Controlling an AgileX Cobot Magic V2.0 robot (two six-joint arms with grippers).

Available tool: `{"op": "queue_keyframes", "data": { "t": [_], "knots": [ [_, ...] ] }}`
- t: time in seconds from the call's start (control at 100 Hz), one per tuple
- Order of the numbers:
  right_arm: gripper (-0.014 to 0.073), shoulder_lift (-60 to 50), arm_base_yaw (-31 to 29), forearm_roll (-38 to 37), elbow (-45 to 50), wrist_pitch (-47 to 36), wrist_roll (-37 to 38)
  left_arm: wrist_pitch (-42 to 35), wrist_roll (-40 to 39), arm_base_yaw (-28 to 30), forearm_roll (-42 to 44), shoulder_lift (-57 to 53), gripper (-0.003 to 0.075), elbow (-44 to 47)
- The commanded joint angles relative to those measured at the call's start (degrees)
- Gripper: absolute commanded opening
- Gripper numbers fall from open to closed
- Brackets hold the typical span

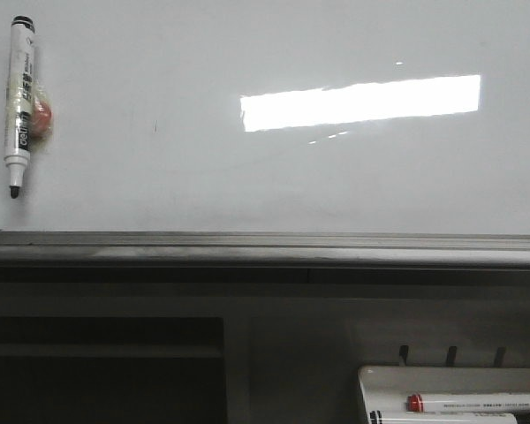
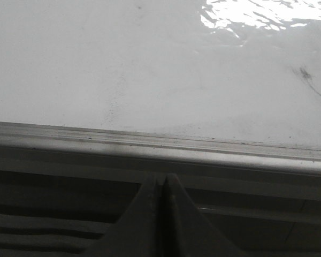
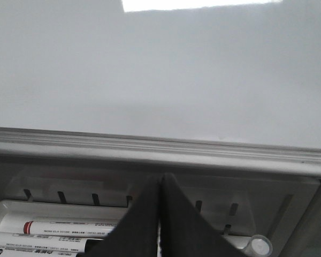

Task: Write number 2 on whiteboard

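Note:
The whiteboard [image 1: 265,177] fills the upper part of the front view, glossy white with a bright rectangular reflection and a grey bottom rail [image 1: 265,249]. No number 2 shows on it. The board also shows in the left wrist view [image 2: 123,69] and the right wrist view [image 3: 160,80]. My left gripper [image 2: 161,179] is shut and empty, just below the rail. My right gripper [image 3: 161,179] is shut and empty, below the rail and above a white marker tray [image 3: 10,211]. Neither gripper shows in the front view.
A black-capped marker [image 1: 19,97] hangs on the board at the upper left with a red magnet [image 1: 41,119]. The tray [image 1: 389,380] at the lower right holds markers [image 1: 477,403]; they also show in the right wrist view [image 3: 64,229]. Faint smudge [image 2: 306,75] on the board.

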Motion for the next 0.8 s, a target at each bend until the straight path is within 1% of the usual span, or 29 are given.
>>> {"op": "queue_keyframes", "data": {
  "t": [0.0,0.08,0.18,0.29,0.44,0.5,0.55,0.6,0.66,0.71,0.79],
  "knots": [
    [-0.0061,-1.2,-0.4,0.2,1.4,-1.8,-0.2,-4.5,0.0,0.1,2.4,-1.5,-0.0020,0.6],
    [-0.0061,-1.2,-0.4,0.2,1.4,-3.1,-0.2,-7.5,0.0,0.1,2.5,-1.5,-0.0020,0.6],
    [-0.0061,-1.2,-0.4,0.2,1.4,-7.2,-0.2,-16.2,0.0,0.1,2.5,-1.5,-0.0020,0.6],
    [-0.0061,-1.2,-0.4,0.2,1.4,-16.2,-0.2,-22.8,0.0,0.1,2.5,-1.5,-0.0020,0.6],
    [-0.0061,-1.2,-0.4,0.2,1.4,-28.2,-0.2,-27.3,0.0,0.1,2.5,-1.5,-0.0020,0.6],
    [-0.0060,-1.2,-0.4,0.2,1.4,-31.3,-0.4,-27.9,-0.3,0.1,1.9,-1.5,-0.0020,0.6],
    [-0.0060,-1.2,-0.4,0.2,1.4,-31.5,-0.4,-27.9,-1.4,0.0,0.2,-1.5,-0.0020,0.6],
    [-0.0060,-1.2,-0.4,0.7,1.2,-30.9,0.8,-27.8,-2.3,0.0,-3.9,-1.5,-0.0021,0.5],
    [-0.0060,-0.8,-0.4,2.9,-0.9,-26.3,9.1,-25.8,-2.2,0.0,-7.4,-1.0,-0.0021,-0.1],
    [-0.0060,0.3,-0.1,2.9,-3.4,-20.8,10.6,-22.2,-2.2,0.0,-7.5,-0.1,-0.0021,-1.8],
    [-0.0060,4.4,1.1,2.9,-8.5,-13.7,10.6,-11.7,-2.2,0.0,-7.5,2.4,-0.0021,-7.9]
  ]
}}
